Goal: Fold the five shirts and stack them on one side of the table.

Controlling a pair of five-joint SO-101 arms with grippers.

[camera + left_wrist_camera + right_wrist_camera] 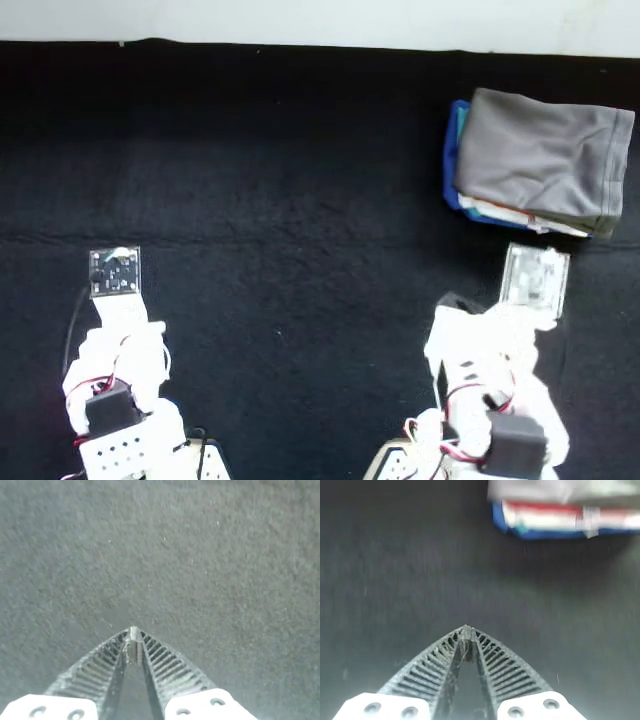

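The shirts (540,165) lie folded in one pile at the far right of the bench (300,180) — the stacking looks done. The left gripper (132,636) and right gripper (465,632) are still moving, each pressed shut, empty.

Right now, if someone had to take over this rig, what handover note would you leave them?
Left gripper: shut, empty, over the black cloth-covered table.
Right gripper: shut, empty, just short of the stack of folded shirts.
The stack sits at the table's far right side, with a grey fabric shirt on top and white-and-red, teal and blue layers under it.
Done: shirts folded and stacked, it seems.
Left: count the layers; five cannot be confirmed from these views.
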